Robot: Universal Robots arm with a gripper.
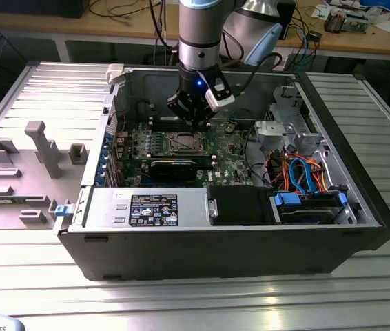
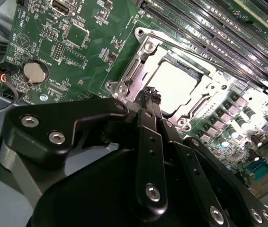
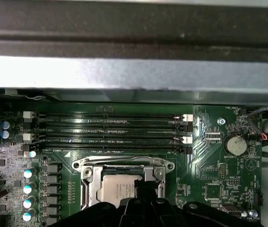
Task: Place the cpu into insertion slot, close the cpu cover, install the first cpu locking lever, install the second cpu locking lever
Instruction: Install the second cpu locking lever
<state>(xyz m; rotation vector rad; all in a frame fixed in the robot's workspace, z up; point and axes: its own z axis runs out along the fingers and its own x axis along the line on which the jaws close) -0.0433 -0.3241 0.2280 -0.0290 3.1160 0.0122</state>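
Pincer point(image 2: 152, 97) pressed together, tips low at the far rim of the insertion slot point(image 2: 172, 82). Cpu point(image 3: 117, 189) seated flat inside, silvery top showing through the cpu cover point(image 3: 123, 165) lying closed over it. Memory slots point(image 3: 110, 132) just beyond. All inside the open computer case point(image 1: 360, 200) on the ribbed worktop point(image 1: 195, 296).

Arm: reaching down into an open computer case point(image 1: 360, 207), sitting on a ribbed metal table point(image 1: 181, 303).
Gripper point(image 1: 196, 123): hovering just above the insertion slot point(image 1: 182, 143) on the green motherboard point(image 1: 233, 162).
Fingers: closed together.
Exterior view's left: grey plastic fixture point(image 1: 36, 148) lying beside the case.
Exterior view's right: blue and orange cables point(image 1: 302, 172) bunching near the drive bay.
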